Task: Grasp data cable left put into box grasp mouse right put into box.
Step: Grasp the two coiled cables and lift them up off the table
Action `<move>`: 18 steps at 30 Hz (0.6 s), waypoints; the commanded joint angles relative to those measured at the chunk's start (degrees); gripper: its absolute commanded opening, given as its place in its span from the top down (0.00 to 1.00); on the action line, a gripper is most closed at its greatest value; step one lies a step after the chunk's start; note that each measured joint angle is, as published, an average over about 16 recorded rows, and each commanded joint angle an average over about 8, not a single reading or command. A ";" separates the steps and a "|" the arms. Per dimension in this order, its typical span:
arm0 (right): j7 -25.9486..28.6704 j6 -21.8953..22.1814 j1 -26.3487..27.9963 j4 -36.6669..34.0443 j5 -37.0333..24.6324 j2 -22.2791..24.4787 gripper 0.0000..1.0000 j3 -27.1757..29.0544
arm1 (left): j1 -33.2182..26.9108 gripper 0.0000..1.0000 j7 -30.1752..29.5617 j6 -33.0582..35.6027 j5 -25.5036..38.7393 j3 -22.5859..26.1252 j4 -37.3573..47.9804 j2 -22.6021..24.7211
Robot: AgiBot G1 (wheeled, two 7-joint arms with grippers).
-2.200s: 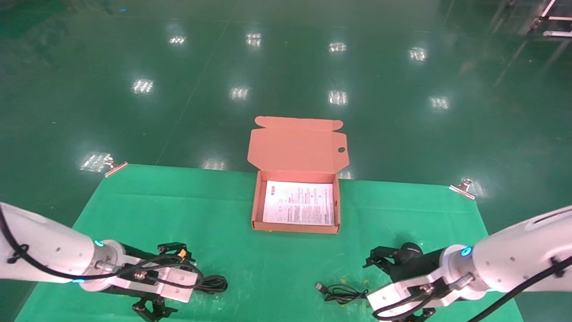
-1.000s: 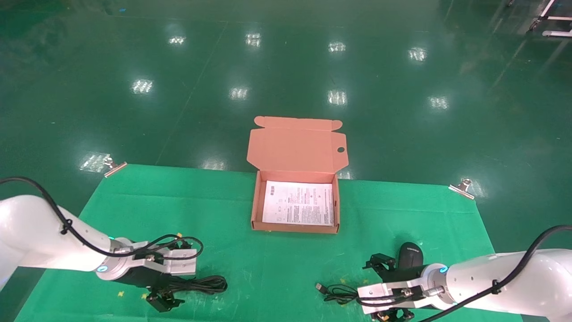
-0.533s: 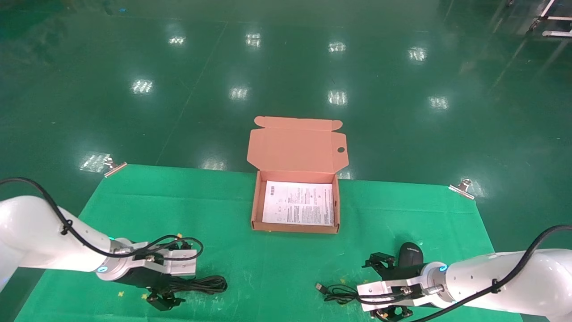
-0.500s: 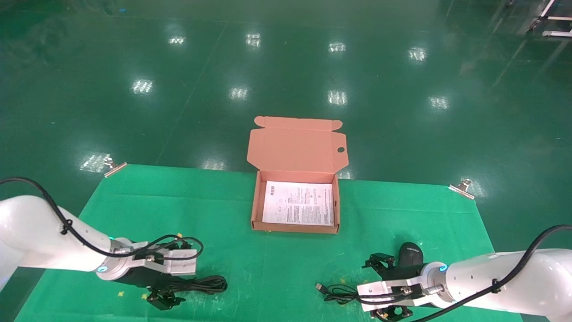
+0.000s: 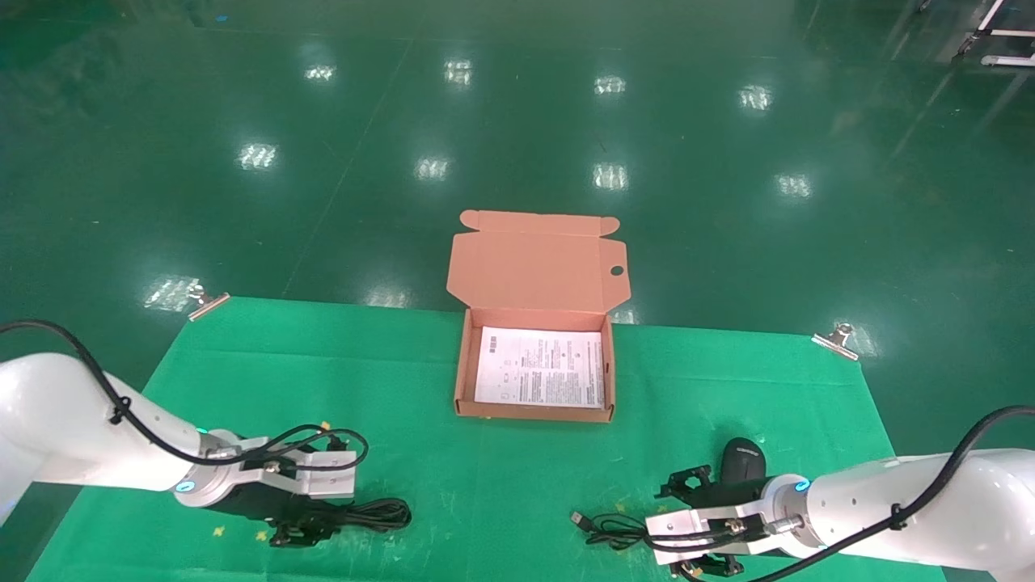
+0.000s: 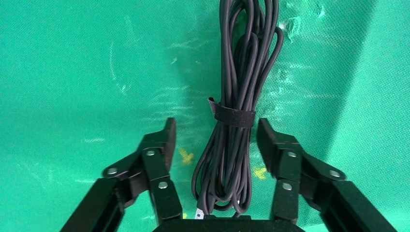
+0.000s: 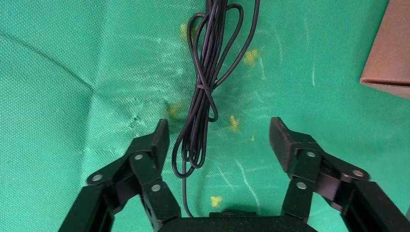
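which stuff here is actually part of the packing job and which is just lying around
Part of the job:
- data cable, between the open left gripper fingers
- mouse, its cord under the open right gripper
- box, lid open

Just lying about:
- metal clips on the green mat's corners

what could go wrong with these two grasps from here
The left gripper straddles the data cable with fingers open; closing off the strap could spill loose loops. The right gripper is open over the mouse's cord, not the mouse, so it may lift the cord and leave the mouse dangling.
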 commanded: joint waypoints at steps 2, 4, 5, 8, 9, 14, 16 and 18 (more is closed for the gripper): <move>0.01 -0.08 0.01 0.04 0.01 0.01 1.00 -0.01 | 0.01 1.00 -0.02 0.03 0.00 0.00 -0.08 -0.02; 0.02 -0.11 0.02 0.06 0.02 0.02 1.00 -0.02 | 0.02 1.00 -0.02 0.04 0.00 0.00 -0.11 -0.02; 0.02 -0.13 0.02 0.07 0.02 0.02 1.00 -0.02 | 0.02 1.00 -0.03 0.05 0.00 0.00 -0.12 -0.03; 0.04 -0.17 0.04 0.08 0.04 0.03 1.00 -0.03 | 0.03 1.00 -0.04 0.06 0.00 0.00 -0.16 -0.04; 0.04 -0.18 0.04 0.09 0.04 0.04 1.00 -0.03 | 0.04 1.00 -0.04 0.07 0.00 0.00 -0.17 -0.04; 0.06 -0.22 0.06 0.11 0.06 0.06 1.00 -0.05 | 0.05 1.00 -0.05 0.10 0.00 0.00 -0.22 -0.06; 0.07 -0.23 0.07 0.12 0.07 0.06 1.00 -0.06 | 0.05 1.00 -0.06 0.10 -0.01 0.00 -0.23 -0.07; 0.07 -0.24 0.07 0.12 0.08 0.07 1.00 -0.06 | 0.05 1.00 -0.07 0.11 -0.01 0.00 -0.24 -0.08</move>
